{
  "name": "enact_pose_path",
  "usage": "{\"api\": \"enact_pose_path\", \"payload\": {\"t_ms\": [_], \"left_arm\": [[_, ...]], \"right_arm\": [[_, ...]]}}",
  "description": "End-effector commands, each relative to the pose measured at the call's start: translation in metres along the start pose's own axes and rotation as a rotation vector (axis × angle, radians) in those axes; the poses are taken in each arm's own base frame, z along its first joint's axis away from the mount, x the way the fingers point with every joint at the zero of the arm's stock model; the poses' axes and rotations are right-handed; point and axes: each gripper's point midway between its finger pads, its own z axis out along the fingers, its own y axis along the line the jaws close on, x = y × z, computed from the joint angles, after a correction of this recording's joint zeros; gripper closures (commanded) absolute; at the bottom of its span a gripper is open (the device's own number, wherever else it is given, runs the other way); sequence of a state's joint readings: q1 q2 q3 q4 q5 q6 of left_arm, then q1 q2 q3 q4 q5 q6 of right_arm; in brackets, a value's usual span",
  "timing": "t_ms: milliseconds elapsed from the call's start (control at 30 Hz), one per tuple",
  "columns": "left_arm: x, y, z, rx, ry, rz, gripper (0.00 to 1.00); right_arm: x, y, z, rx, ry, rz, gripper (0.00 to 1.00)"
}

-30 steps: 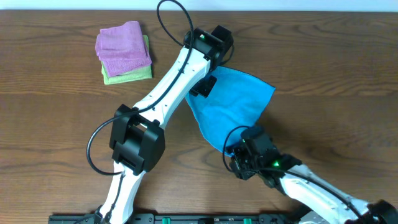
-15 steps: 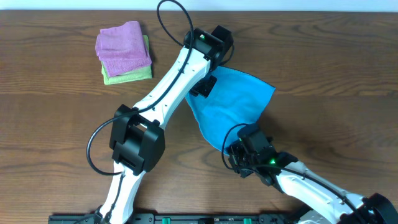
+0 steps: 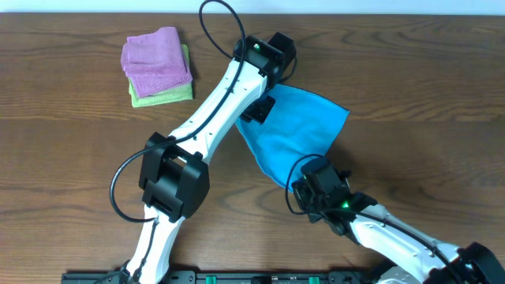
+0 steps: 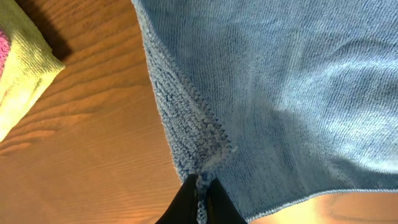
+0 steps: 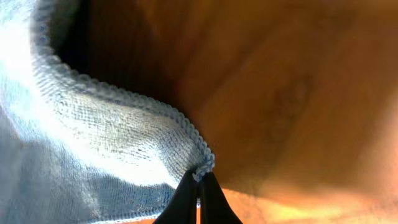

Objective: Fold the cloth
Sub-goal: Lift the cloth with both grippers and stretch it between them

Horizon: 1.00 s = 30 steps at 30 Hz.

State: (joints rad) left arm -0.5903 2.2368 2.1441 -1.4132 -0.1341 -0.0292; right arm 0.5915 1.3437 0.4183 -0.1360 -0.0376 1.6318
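Your cloth point(image 3: 292, 130) lies on the table point(image 3: 63, 158) right of centre. It is a rumpled, roughly three-cornered shape, and one edge looks doubled over. The left gripper point(image 4: 202, 186) has its fingers pressed together on the far-left corner. The right gripper point(image 5: 200, 180) pinches the hem at the near corner the same way. To my eye you have both corners in hand, but no neat fold is made yet; carrying them across and flattening remains. No containers show. A pink cloth point(image 3: 154, 57) sits on a green cloth point(image 3: 163, 95), well apart at far left.
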Motion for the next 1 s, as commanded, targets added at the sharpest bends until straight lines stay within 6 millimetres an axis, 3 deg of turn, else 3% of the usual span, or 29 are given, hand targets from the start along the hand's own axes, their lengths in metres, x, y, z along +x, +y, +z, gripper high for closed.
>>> {"api": "enact_pose_path", "payload": {"t_ms": [0,200,267,500,667,800,967], "left_arm": [[0.002,0.008,-0.023,0.009,-0.045,-0.036,0.94],[0.015,0.03,-0.074,0.019,-0.154,-0.086,0.94],[0.025,0.038,-0.085,0.019,-0.158,-0.103,0.94],[0.065,0.05,-0.096,0.044,-0.053,-0.175,0.94],[0.063,0.048,-0.101,0.067,-0.08,-0.201,0.94],[0.051,0.045,-0.102,0.091,-0.126,-0.208,0.94],[0.057,0.045,-0.102,0.09,-0.102,-0.214,0.94]], "right_arm": [[-0.006,0.022,-0.009,-0.043,-0.014,-0.309,0.98],[-0.013,0.081,-0.065,-0.068,-0.084,-0.699,0.98],[-0.018,0.092,-0.087,-0.037,-0.117,-0.76,0.98],[-0.043,0.097,-0.174,0.164,-0.238,-0.797,0.99],[-0.052,0.128,-0.216,0.117,-0.338,-0.868,0.99],[-0.057,0.145,-0.231,0.078,-0.403,-0.892,0.98],[-0.057,0.14,-0.228,0.106,-0.386,-0.897,0.99]]}}
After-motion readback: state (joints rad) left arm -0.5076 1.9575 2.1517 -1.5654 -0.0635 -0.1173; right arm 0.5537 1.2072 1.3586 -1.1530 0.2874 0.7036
